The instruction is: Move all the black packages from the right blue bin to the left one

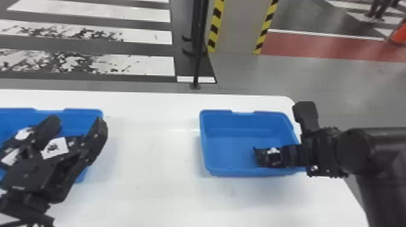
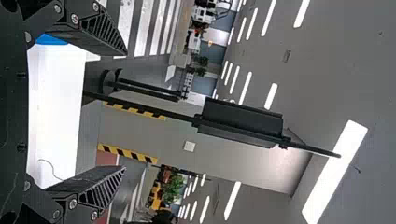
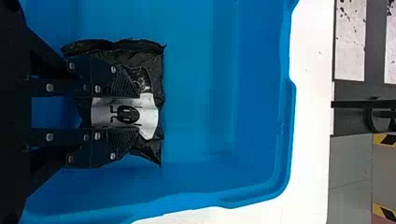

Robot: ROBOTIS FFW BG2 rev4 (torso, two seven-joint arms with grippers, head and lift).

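Package (image 3: 156, 70) is sitting in the right gripper (image 3: 138, 112), whose fingers are closing on its middle, with black ends sticking out past both and the white label (image 3: 148, 116) bulging between them. That central pinch is probably keeping the soft load balanced, though the slick film could be slipping if the hold is shallow. It is lying inside the right bin (image 1: 244, 120), toward the near right corner; whether it is touching the floor, I cannot tell. The right arm (image 1: 356, 151) is coming in over the bin's right side, so a straight lift is likely needed before any move left, to spare the wall. Over the left bin (image 1: 83, 114), the left gripper (image 2: 124, 109) is holding its fingers wide apart with nothing between, and packages (image 1: 56, 148) are lying beneath it. It may not be needing to clear that space, since the right gripper is presumably staying over the right bin next.
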